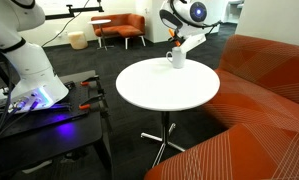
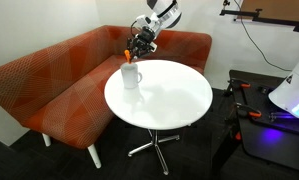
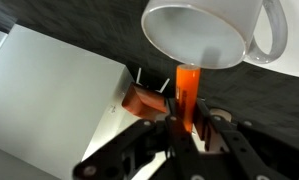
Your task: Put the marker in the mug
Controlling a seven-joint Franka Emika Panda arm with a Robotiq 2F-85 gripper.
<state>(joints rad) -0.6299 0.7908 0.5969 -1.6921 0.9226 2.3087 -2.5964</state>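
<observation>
The white mug (image 1: pixel 176 58) stands near the far edge of the round white table (image 1: pixel 169 90); it also shows in an exterior view (image 2: pixel 130 75) and fills the top of the wrist view (image 3: pixel 211 30). My gripper (image 3: pixel 186 115) is shut on the orange marker (image 3: pixel 187 92), which points toward the mug's open rim. In both exterior views the gripper (image 1: pixel 179 42) (image 2: pixel 134 48) hangs just above the mug, and the marker (image 2: pixel 128 55) shows as an orange tip over the rim.
An orange couch (image 2: pixel 59 80) curves behind the table and also shows in an exterior view (image 1: pixel 269 80). A black cart with my own arm's base (image 1: pixel 34 85) stands beside the table. Orange chairs (image 1: pixel 119 28) are far back.
</observation>
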